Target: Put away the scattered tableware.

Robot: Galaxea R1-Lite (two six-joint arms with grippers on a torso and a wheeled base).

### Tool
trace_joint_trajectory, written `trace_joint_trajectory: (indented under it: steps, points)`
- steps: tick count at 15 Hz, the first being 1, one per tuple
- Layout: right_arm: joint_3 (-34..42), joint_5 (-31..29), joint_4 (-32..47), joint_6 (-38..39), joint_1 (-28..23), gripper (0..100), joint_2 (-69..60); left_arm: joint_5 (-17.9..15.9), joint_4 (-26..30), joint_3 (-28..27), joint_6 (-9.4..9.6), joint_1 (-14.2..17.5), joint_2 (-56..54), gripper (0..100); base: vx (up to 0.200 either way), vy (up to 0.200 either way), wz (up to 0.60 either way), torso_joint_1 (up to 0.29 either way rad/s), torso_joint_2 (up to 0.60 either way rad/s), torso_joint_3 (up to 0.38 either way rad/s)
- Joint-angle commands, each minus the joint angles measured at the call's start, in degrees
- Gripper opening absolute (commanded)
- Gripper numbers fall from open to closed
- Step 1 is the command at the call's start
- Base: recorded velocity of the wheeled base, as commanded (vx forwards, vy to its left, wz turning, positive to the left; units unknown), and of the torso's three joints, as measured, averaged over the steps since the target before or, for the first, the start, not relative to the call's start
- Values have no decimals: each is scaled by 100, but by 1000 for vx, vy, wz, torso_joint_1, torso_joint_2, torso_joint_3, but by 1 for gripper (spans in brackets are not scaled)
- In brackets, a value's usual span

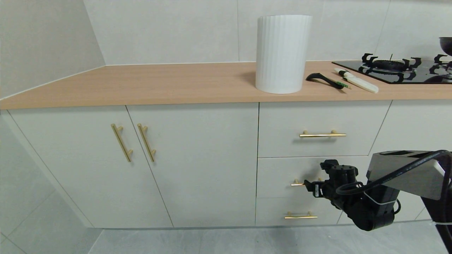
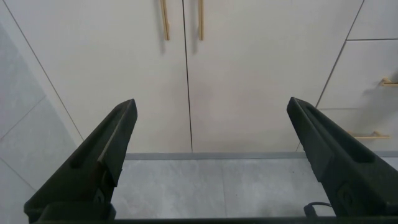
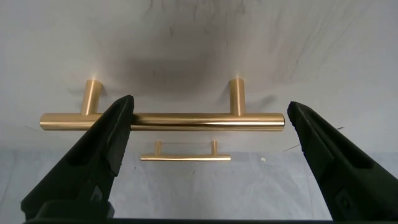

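- Kitchen run: wood worktop (image 1: pixel 159 84) over pale cabinets, tiled wall behind, hob (image 1: pixel 395 72) at the robot's far right
- Scattered tableware was seen on the worktop: a black ladle (image 1: pixel 323 79) and a white-handled utensil (image 1: pixel 356 82), side by side between a ribbed white container (image 1: pixel 282 53) and the hob, long axes slanting toward the hob
- Right claw (image 3: pixel 208 118) was held low at the drawer stack, spread wide, nothing gripped; the mid drawer handle (image 3: pixel 161 121) was framed just ahead of it
- Key relation: handle bar lay horizontal and the jaw gap ran along that same axis, not across it, so closing as posed prob. wouldn't pinch the bar; a wrist roll or a hooking pull was judged necessary
- Tableware lay well above and apart from that claw, on the right arm's side; right arm was judged nearer
- Left claw (image 2: pixel 211 124) was pointed at the cabinet doors (image 2: pixel 186 74) near the floor, also wide open, empty
- Bottom drawer handle (image 3: pixel 185 157) was visible below the mid one
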Motion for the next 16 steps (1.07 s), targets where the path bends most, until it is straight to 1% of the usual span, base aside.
trace_joint_trajectory:
  steps: [1, 3, 11, 13, 14, 15, 16]
  points:
    - [89, 7, 33, -49, 5, 100, 10, 2, -1, 0, -1, -1, 9, 100, 0, 0, 0, 0, 0, 0]
    - [185, 7, 33, -190, -12, 100, 37, 2, -1, 0, -1, -1, 9, 100, 0, 0, 0, 0, 0, 0]
    - [405, 16, 42, -207, -12, 100, -104, 2, -1, 0, -1, -1, 9, 100, 0, 0, 0, 0, 0, 0]
    - [651, 113, 147, -251, -12, 100, -526, 2, -1, 0, -1, -1, 9, 100, 0, 0, 0, 0, 0, 0]
    - [792, 218, 358, -313, -12, 100, -789, 2, -1, 0, -1, -1, 9, 100, 0, 0, 0, 0, 0, 0]
    - [985, 482, 824, -409, -12, 100, -1273, 2, -1, 0, -1, -1, 9, 100, 0, 0, 0, 0, 0, 0]
    - [1099, 728, 1501, -515, -12, 100, -1765, 2, -1, 0, -1, -1, 9, 100, 0, 0, 0, 0, 0, 0]
